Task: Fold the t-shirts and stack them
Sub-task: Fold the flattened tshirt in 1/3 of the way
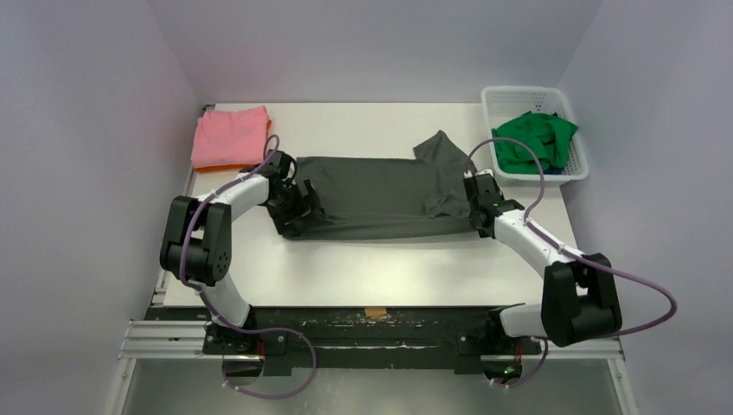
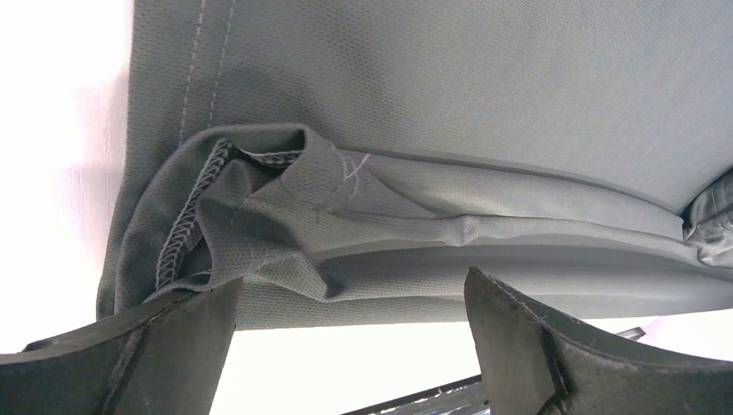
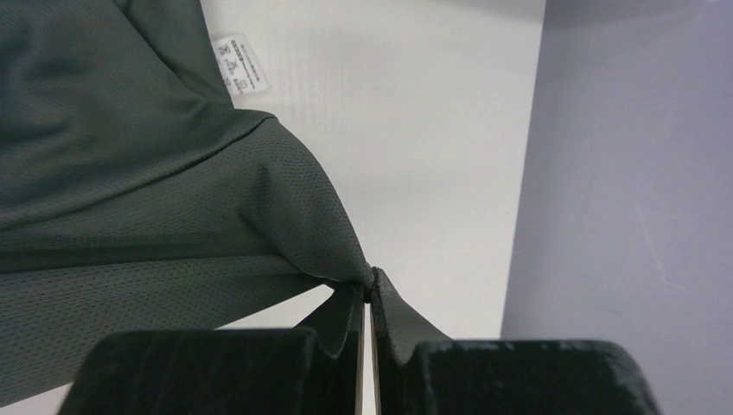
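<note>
Right gripper (image 3: 372,290) pinches thin corner of dark grey t-shirt (image 1: 372,194) (centre-right of frame); may slip under pull. Left gripper (image 2: 353,285) spread at bunched hem; could catch extra layers.

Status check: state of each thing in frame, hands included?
dark grey shirt: spread on the table, partly folded
orange shirt: bottom of the pile, only edges show
pink shirt: folded, lying on the orange shirt
basket: upright, not empty
green shirt: crumpled in the basket
left hand: open, at the dark grey shirt's left end
right hand: shut on its right end
</note>
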### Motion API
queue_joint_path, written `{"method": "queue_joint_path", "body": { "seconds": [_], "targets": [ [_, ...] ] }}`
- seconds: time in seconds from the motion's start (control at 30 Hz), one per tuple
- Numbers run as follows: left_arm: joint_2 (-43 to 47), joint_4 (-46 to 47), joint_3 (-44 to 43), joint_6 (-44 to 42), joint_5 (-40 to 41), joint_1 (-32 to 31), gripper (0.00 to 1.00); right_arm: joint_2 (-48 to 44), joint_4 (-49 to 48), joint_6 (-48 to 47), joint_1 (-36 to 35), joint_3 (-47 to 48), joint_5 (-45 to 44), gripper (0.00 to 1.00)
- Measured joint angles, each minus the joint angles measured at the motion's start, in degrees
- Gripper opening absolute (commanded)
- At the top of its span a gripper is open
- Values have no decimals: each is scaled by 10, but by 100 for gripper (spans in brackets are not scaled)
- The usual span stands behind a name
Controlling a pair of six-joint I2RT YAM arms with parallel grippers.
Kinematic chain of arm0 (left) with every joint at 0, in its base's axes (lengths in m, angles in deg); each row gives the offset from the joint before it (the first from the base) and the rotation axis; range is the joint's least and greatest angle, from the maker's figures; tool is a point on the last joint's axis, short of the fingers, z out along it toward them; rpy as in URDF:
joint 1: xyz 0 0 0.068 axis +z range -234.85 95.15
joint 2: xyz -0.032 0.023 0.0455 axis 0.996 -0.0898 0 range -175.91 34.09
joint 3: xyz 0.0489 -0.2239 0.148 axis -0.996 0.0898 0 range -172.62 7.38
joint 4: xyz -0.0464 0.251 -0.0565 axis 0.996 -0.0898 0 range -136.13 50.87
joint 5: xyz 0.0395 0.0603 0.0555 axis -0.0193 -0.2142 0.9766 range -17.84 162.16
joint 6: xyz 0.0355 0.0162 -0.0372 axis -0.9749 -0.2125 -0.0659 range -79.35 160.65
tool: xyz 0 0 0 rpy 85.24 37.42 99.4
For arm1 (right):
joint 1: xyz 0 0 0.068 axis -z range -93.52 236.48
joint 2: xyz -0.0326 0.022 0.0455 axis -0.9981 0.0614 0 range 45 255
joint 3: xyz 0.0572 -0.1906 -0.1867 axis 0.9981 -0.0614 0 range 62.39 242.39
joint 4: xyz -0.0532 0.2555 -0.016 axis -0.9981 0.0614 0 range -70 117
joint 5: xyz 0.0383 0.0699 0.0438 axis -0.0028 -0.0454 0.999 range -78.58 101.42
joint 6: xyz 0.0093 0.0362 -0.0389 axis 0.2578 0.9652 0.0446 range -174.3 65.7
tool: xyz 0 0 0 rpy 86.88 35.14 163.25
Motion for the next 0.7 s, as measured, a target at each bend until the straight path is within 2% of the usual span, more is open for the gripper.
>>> {"method": "queue_joint_path", "body": {
  "seconds": [0.1, 0.13, 0.17, 0.2, 0.37, 0.57, 0.7],
  "targets": [
    [-1, 0, 0, 0, -5, 1, 97, 38, -2, -27, -2, 0, -37, 16],
    [-2, 0, -1, 0, -6, 1, 97, 55, -2, -38, -3, 0, -55, 27],
    [-2, 0, -1, 0, -6, 1, 97, 62, -1, -40, -2, 0, -64, 81],
    [-2, 0, -1, 0, -6, 1, 97, 72, 3, -42, -1, 0, -76, 97],
    [-2, 0, -1, 0, -6, 1, 97, 56, 24, -44, -2, -1, -93, 99],
    [-2, -1, -1, 0, -6, 1, 97, -99, 3, -34, -12, -5, -46, 99],
    [1, -1, 0, 0, -1, 1, 97, -218, -42, 35, -14, -7, -20, 99]
  ]
}}
